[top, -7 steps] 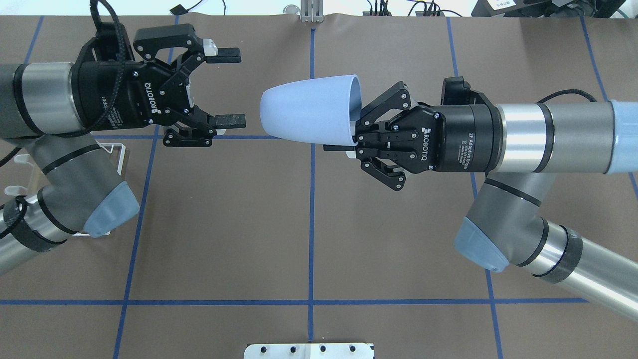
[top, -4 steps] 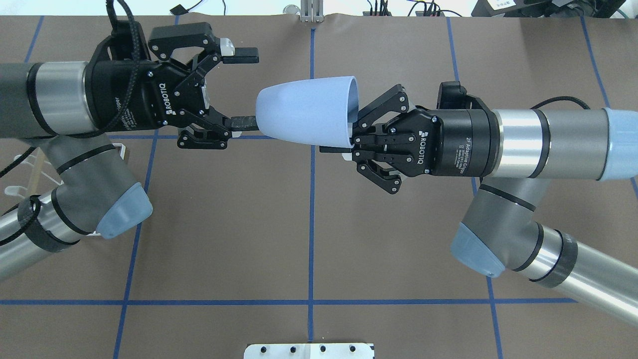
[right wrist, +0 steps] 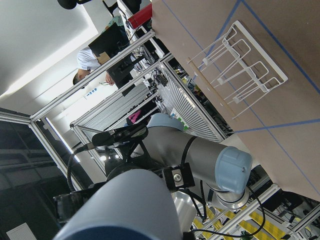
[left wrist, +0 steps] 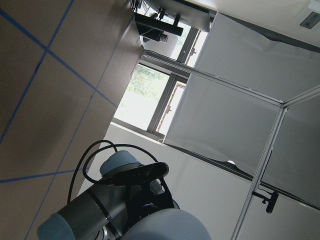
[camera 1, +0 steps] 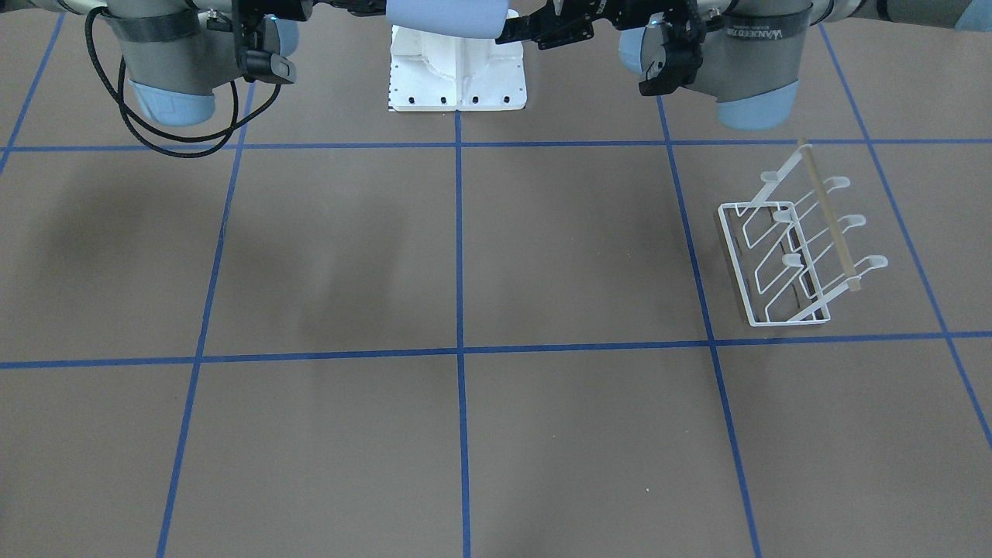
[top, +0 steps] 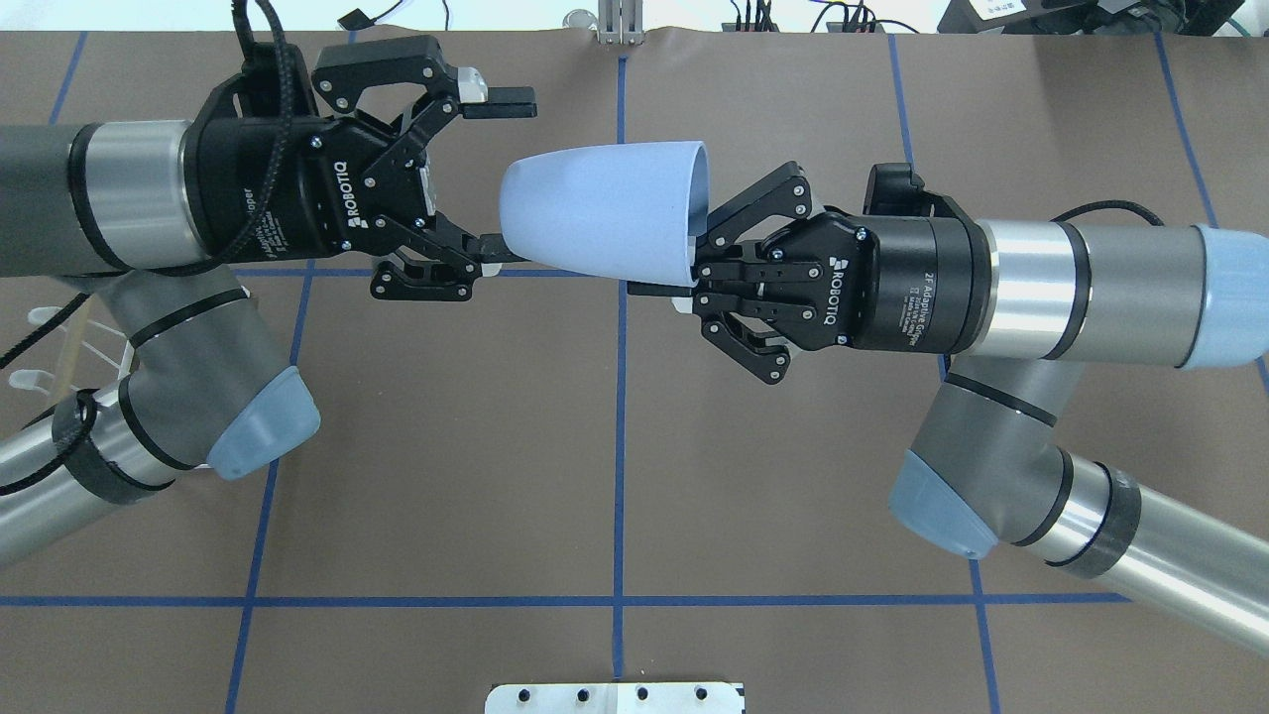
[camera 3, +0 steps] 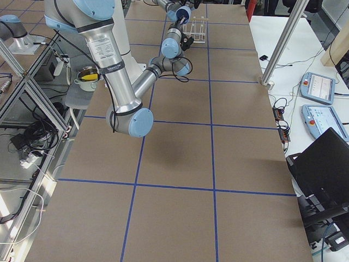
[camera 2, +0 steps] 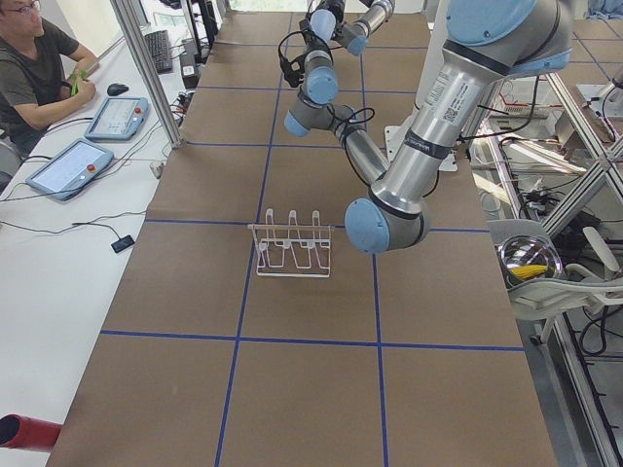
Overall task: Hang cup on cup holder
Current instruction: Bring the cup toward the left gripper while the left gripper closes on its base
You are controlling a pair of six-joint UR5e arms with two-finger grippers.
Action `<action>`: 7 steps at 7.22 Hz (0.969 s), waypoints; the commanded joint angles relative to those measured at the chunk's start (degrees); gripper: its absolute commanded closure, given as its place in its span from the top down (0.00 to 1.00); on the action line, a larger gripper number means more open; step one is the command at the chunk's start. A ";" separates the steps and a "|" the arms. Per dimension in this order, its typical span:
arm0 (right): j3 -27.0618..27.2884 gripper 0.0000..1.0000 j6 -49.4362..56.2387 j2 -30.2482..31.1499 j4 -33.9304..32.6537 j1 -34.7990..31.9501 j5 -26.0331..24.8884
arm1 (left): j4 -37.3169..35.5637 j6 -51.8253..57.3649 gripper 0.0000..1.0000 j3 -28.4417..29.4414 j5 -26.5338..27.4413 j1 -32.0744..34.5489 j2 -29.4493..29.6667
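Observation:
The light blue cup (top: 595,213) lies on its side in the air, base toward the left arm. My right gripper (top: 684,280) is shut on its rim, one finger inside. My left gripper (top: 504,177) is open around the cup's base; its lower finger (top: 486,250) reaches the base, the upper finger (top: 501,99) stands apart. The cup also shows at the top of the front view (camera 1: 449,15) and in both wrist views (left wrist: 165,225) (right wrist: 125,210). The white wire cup holder (camera 1: 798,248) stands empty on the table on the left arm's side, mostly hidden under the left arm in the overhead view.
The white robot pedestal (camera 1: 457,70) sits at the table's near-robot edge. An operator (camera 2: 29,68) sits at a side desk with tablets. A metal bowl (camera 2: 531,263) stands off the table. Blue tape lines grid the brown table (camera 1: 465,349).
My left gripper has moved right, toward the cup, and its open fingers now flank the cup's base. My right gripper has shifted the cup slightly left.

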State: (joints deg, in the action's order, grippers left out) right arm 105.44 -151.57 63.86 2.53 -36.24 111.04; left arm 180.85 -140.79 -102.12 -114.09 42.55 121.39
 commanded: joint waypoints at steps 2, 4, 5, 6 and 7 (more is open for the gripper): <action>0.03 0.00 -0.21 -0.14 0.90 0.73 -1.95 | 1.95 -0.18 0.98 0.07 1.49 -1.24 0.08; 0.03 0.00 -0.21 -0.40 0.90 1.08 -2.41 | 2.05 -0.18 0.98 -0.01 1.68 -1.85 0.08; 0.03 0.00 -0.21 -0.40 0.90 1.17 -2.41 | 2.14 -0.18 0.98 -0.01 1.68 -2.55 -0.01; 0.03 0.00 -0.21 -0.40 0.90 1.08 -2.41 | 2.14 -0.88 0.96 0.08 1.68 -2.65 -0.01; 0.03 0.00 -0.13 -0.40 0.90 1.17 -2.84 | 2.14 -5.06 0.64 -0.10 1.68 -2.56 -0.01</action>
State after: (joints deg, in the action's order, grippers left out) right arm 105.47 -151.77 63.46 3.43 -35.13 108.54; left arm 182.98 -142.53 -102.11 -112.42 40.03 121.38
